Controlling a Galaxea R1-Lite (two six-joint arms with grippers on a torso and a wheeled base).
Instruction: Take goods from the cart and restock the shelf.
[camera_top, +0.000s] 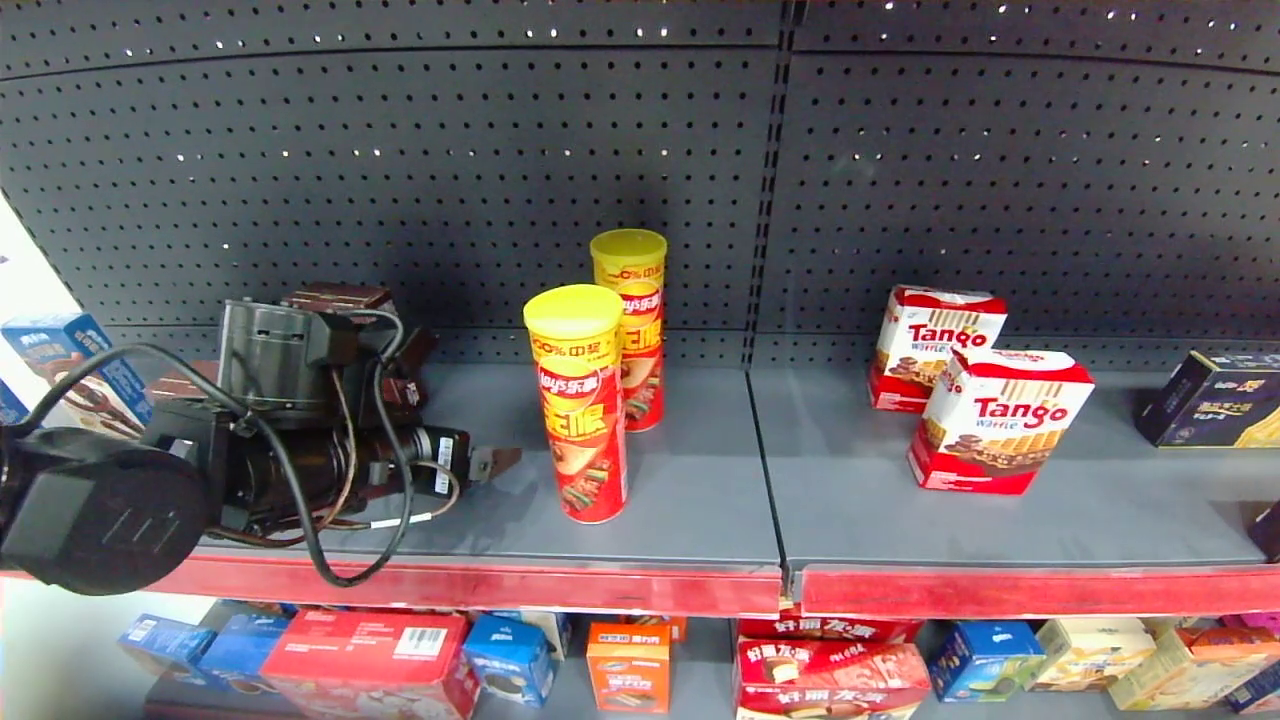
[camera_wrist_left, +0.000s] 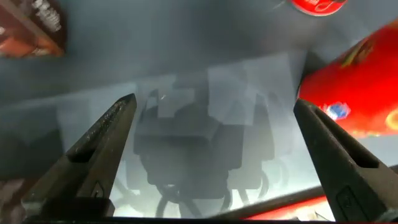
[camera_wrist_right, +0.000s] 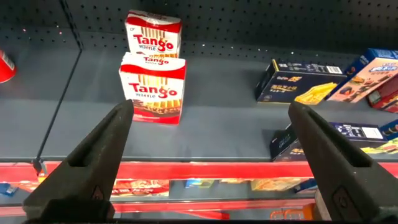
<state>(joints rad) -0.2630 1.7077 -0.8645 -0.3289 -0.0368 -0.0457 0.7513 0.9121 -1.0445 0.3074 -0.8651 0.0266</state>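
Observation:
Two red chip cans with yellow lids stand mid-shelf, one in front (camera_top: 580, 400) and one behind (camera_top: 632, 325). My left gripper (camera_top: 490, 465) is moving low over the grey shelf board (camera_top: 680, 520), just left of the front can, which the left wrist view shows close beside one finger (camera_wrist_left: 364, 93). The left gripper (camera_wrist_left: 214, 106) is open with only bare shelf between its fingers. Two red-and-white wafer boxes (camera_top: 995, 420) (camera_top: 935, 345) stand on the right section. My right gripper (camera_wrist_right: 211, 107) is open and empty, held in front of the shelf facing those wafer boxes (camera_wrist_right: 152, 87).
Brown boxes (camera_top: 335, 297) sit behind my left arm and a blue box (camera_top: 70, 360) lies at the far left. A dark box (camera_top: 1210, 400) sits at the shelf's right end. A red price rail (camera_top: 900, 590) edges the shelf. The lower shelf holds several packed boxes (camera_top: 370, 660).

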